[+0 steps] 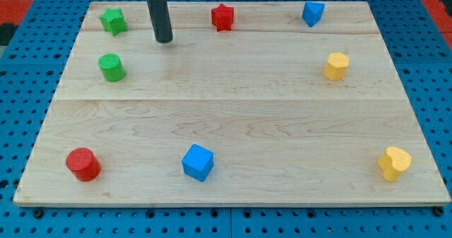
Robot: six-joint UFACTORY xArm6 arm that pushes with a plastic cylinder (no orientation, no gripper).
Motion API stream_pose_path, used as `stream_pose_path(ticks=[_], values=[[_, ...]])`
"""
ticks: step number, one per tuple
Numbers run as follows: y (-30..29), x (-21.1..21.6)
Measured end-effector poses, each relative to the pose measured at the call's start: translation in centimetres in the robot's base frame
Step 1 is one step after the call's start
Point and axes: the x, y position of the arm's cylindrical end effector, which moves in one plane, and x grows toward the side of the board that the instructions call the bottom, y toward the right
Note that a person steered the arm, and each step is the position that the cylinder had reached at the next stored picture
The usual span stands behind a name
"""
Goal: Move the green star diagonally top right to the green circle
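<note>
The green star (113,20) lies at the board's top left corner. The green circle (111,67) stands just below it, toward the view's bottom. My tip (164,39) rests on the board to the right of both, about level between them, touching neither. The rod rises straight up out of the view's top.
A red star (222,17) and a blue block (312,13) lie along the top edge. A yellow hexagon block (336,66) is at the right. A red circle (83,164), a blue cube (198,162) and a yellow heart (394,162) lie along the bottom of the wooden board (233,118).
</note>
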Motion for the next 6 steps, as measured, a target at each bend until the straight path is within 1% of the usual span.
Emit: stream_pose_path(ticks=[1,2,3,4,5,6], values=[[-5.5,-2.7],[-7.8,-7.6],[-8.8,-7.8],[-14.3,-4.7],[-12.6,-2.9],[-2.5,-2.9]])
